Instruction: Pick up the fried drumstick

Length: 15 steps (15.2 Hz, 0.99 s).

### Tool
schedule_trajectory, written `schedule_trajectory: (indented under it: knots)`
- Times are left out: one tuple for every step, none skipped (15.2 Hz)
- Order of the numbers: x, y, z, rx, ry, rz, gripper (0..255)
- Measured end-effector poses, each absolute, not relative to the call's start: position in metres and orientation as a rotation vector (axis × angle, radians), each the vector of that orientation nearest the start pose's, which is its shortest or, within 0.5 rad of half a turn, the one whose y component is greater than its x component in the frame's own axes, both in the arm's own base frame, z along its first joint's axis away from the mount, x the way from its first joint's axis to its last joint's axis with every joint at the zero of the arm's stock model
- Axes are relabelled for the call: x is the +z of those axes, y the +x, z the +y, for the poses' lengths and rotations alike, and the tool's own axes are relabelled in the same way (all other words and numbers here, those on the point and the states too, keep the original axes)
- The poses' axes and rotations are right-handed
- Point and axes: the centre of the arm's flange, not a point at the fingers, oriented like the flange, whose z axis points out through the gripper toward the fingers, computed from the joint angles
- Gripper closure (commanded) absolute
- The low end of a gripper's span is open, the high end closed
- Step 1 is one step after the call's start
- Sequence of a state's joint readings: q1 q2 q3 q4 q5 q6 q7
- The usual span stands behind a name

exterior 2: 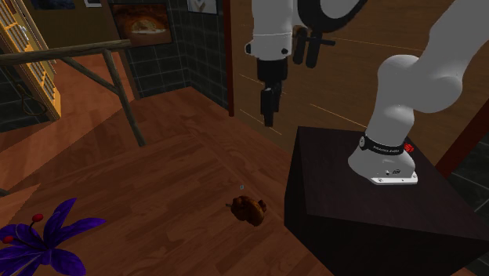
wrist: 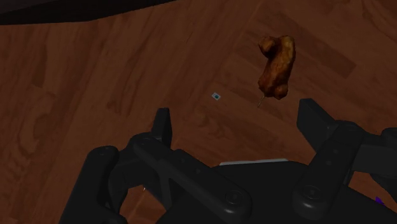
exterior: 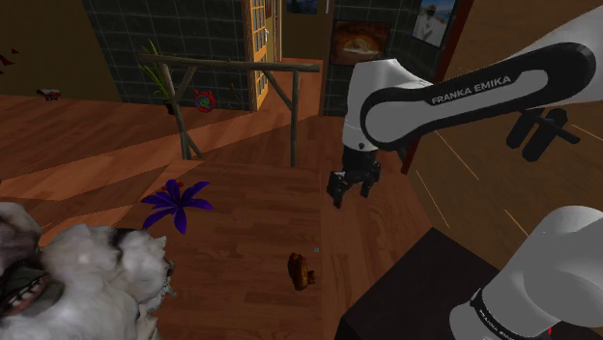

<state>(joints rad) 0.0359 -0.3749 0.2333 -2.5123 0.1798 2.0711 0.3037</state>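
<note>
The fried drumstick is a brown, lumpy piece lying on the wooden floor close to the dark stand. In the second exterior view the drumstick rests just off the stand's front corner. My black gripper hangs well above the floor, pointing down, farther from the stand than the drumstick. The gripper holds nothing. In the wrist view the drumstick lies beyond one finger, outside the gap, and the gripper is open with bare floor between its fingers.
A wooden trestle frame stands at the back. A purple flower lies on the floor, and a white fluffy mass fills the shoulder view's lower left. A tiny speck sits on the floor near the drumstick. The stand's box rises beside it.
</note>
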Motion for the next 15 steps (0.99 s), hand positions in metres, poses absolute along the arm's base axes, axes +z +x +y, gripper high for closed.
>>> schedule_trajectory:
  knots:
    - [0.394, 0.398, 0.124, 0.146, -3.086, 0.239, 0]
    - [0.383, 0.401, 0.131, 0.156, -3.088, 0.254, 0]
    - [0.372, 0.405, 0.138, 0.166, -3.090, 0.268, 0]
    - [0.361, 0.406, 0.144, 0.177, -3.093, 0.283, 0]
    - [0.350, 0.411, 0.154, 0.186, -3.095, 0.296, 0]
    - [0.338, 0.416, 0.160, 0.196, -3.097, 0.312, 0]
    - [0.325, 0.419, 0.166, 0.208, -3.099, 0.327, 0]
    - [0.315, 0.426, 0.172, 0.217, -3.100, 0.341, 0]
    - [0.303, 0.429, 0.179, 0.228, -3.102, 0.356, 0]
    - [0.294, 0.433, 0.184, 0.238, -3.103, 0.371, 0]
    - [0.282, 0.436, 0.192, 0.248, -3.105, 0.384, 0]
    - [0.267, 0.442, 0.198, 0.258, -3.105, 0.400, 0]
    - [0.257, 0.447, 0.205, 0.269, -3.107, 0.414, 0]
    - [0.244, 0.451, 0.210, 0.280, -3.107, 0.430, 0]
    - [0.232, 0.454, 0.216, 0.290, -3.108, 0.445, 0]
